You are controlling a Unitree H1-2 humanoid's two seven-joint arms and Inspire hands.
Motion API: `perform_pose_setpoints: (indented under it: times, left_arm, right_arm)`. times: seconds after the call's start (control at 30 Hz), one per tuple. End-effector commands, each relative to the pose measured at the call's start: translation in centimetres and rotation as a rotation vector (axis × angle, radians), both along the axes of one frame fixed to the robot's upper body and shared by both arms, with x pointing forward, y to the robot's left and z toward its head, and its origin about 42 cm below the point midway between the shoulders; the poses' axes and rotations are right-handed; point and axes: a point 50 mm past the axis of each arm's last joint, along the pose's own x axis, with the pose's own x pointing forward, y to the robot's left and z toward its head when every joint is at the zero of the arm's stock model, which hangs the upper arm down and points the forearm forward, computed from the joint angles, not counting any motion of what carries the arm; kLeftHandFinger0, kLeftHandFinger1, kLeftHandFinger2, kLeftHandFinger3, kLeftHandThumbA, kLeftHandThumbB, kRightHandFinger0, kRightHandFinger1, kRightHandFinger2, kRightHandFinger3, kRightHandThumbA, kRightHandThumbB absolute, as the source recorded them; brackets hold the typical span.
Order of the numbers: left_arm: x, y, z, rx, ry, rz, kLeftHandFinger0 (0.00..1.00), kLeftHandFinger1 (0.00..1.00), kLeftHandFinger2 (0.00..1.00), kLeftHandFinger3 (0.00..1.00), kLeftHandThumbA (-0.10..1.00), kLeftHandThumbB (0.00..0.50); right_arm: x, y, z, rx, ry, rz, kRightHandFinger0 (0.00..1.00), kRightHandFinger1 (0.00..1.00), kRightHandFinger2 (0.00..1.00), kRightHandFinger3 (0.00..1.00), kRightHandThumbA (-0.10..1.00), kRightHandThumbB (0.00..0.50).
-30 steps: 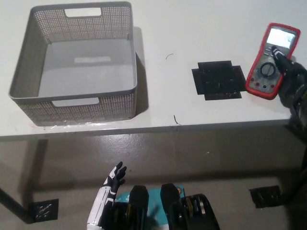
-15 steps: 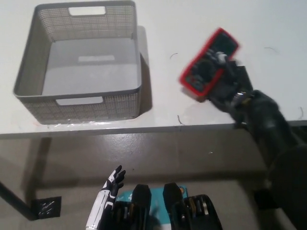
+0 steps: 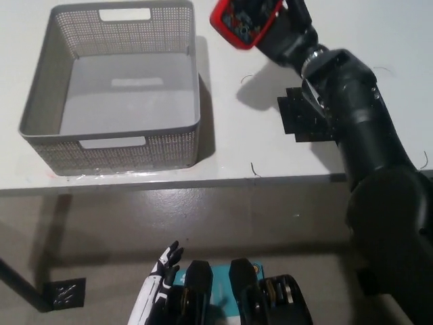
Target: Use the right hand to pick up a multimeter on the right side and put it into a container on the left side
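Black right hand (image 3: 281,27) clutches the red-cased multimeter (image 3: 242,19) mid-carry; next, move left over the grey perforated plastic basket (image 3: 193,95) and release.

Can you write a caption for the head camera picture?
Black right hand carries red multimeter beside grey perforated plastic basket; white left hand rests below.

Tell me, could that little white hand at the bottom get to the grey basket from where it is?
Probably not as it stands: the white left hand is short of the table edge, while the basket sits up on the tabletop.
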Motion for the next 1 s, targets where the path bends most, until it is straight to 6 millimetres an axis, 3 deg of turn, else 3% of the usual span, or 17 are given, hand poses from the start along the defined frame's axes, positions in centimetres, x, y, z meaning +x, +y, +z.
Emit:
perform_pose_setpoints:
  times: [0.0, 0.1, 0.17, 0.43, 0.47, 0.5, 0.53, 0.6, 0.63, 0.73, 0.77, 0.8, 0.83, 0.87, 0.9, 0.93, 0.97]
  left_arm:
    - [-0.4, 0.1, 0.5, 0.006, -0.055, 0.014, 1.00, 1.00, 1.00, 1.00, 1.00, 0.452]
    - [-0.5, 0.2, 0.5, 0.003, -0.053, 0.006, 1.00, 1.00, 1.00, 1.00, 1.00, 0.450]
    - [-0.6, 0.1, 0.4, -0.002, -0.047, -0.003, 1.00, 1.00, 1.00, 1.00, 1.00, 0.457]
    - [-1.6, -0.5, -0.1, 0.007, -0.027, -0.023, 1.00, 1.00, 1.00, 1.00, 1.00, 0.482]
    - [-1.6, -0.7, -0.2, 0.003, -0.025, -0.024, 1.00, 1.00, 1.00, 1.00, 1.00, 0.478]
    - [-1.5, -0.7, -0.1, 0.002, -0.025, -0.025, 1.00, 1.00, 1.00, 1.00, 1.00, 0.479]
    - [-1.5, -0.7, -0.1, 0.006, -0.028, -0.028, 1.00, 1.00, 1.00, 1.00, 1.00, 0.474]
    - [-1.3, -0.8, 0.0, 0.016, -0.034, -0.030, 1.00, 1.00, 1.00, 1.00, 1.00, 0.471]
    - [-1.3, -0.7, 0.0, 0.021, -0.036, -0.033, 1.00, 1.00, 1.00, 1.00, 1.00, 0.474]
    - [-1.4, -0.9, -0.1, 0.029, -0.034, -0.033, 1.00, 1.00, 1.00, 1.00, 1.00, 0.500]
    - [-1.5, -0.9, -0.1, 0.028, -0.034, -0.034, 1.00, 1.00, 1.00, 1.00, 1.00, 0.500]
    - [-1.5, -0.9, -0.1, 0.028, -0.034, -0.039, 1.00, 1.00, 1.00, 1.00, 1.00, 0.500]
    - [-1.5, -0.9, -0.1, 0.029, -0.034, -0.043, 1.00, 1.00, 1.00, 1.00, 1.00, 0.500]
    - [-1.5, -0.9, -0.1, 0.029, -0.035, -0.045, 1.00, 1.00, 1.00, 1.00, 1.00, 0.500]
    - [-1.5, -0.9, 0.0, 0.029, -0.036, -0.052, 1.00, 1.00, 1.00, 1.00, 1.00, 0.500]
    - [-1.4, -0.9, 0.0, 0.030, -0.037, -0.055, 1.00, 1.00, 1.00, 1.00, 1.00, 0.500]
    - [-1.3, -1.0, 0.0, 0.030, -0.038, -0.059, 1.00, 1.00, 1.00, 1.00, 1.00, 0.500]
  right_arm:
    - [0.1, 1.9, 7.5, 0.128, -0.189, 0.068, 0.00, 0.00, 0.52, 1.00, -0.10, 0.148]
    - [0.1, 1.9, 8.3, 0.134, -0.196, 0.076, 0.00, 0.00, 0.57, 1.00, -0.10, 0.152]
    - [0.1, 2.0, 8.7, 0.158, -0.164, 0.094, 0.00, 0.06, 0.66, 1.00, -0.10, 0.140]
    - [-0.7, 6.5, 8.0, 0.016, -0.139, 0.166, 0.00, 0.07, 0.60, 1.00, -0.10, 0.126]
    - [-0.8, 7.3, 7.9, -0.012, -0.111, 0.191, 0.00, 0.12, 0.65, 0.80, -0.10, 0.123]
    - [-1.0, 7.9, 7.9, -0.041, -0.103, 0.201, 0.00, 0.10, 0.61, 0.73, -0.10, 0.141]
    - [-1.2, 8.8, 7.8, -0.096, -0.109, 0.204, 0.00, 0.08, 0.62, 0.88, -0.10, 0.141]
    - [-1.5, 10.0, 8.0, -0.172, -0.119, 0.208, 0.00, 0.05, 0.61, 1.00, -0.10, 0.122]
    - [-1.7, 10.7, 8.0, -0.239, -0.144, 0.205, 0.00, 0.04, 0.61, 1.00, -0.10, 0.104]
    - [-2.2, 12.6, 7.7, -0.487, -0.164, 0.125, 0.00, 0.01, 0.64, 1.00, -0.10, 0.153]
    - [-2.3, 13.0, 7.6, -0.563, -0.196, 0.103, 0.00, 0.09, 0.71, 1.00, -0.10, 0.188]
    - [-2.6, 13.8, 7.6, -0.731, -0.281, 0.059, 0.00, 0.08, 0.71, 0.48, -0.10, 0.177]
    - [-2.8, 14.2, 7.4, -0.844, -0.345, 0.036, 0.00, 0.22, 0.82, 0.34, -0.10, 0.178]
    - [-2.9, 14.4, 7.3, -0.888, -0.372, 0.027, 0.00, 0.26, 0.85, 0.37, -0.10, 0.177]
    - [-3.1, 14.9, 7.0, -1.006, -0.423, 0.015, 0.00, 0.31, 0.80, 0.34, -0.10, 0.181]
    - [-3.3, 15.3, 6.9, -1.119, -0.478, -0.008, 0.00, 0.30, 0.74, 0.44, -0.10, 0.186]
    - [-3.5, 15.7, 6.8, -1.198, -0.524, -0.028, 0.00, 0.29, 0.70, 0.65, -0.10, 0.173]
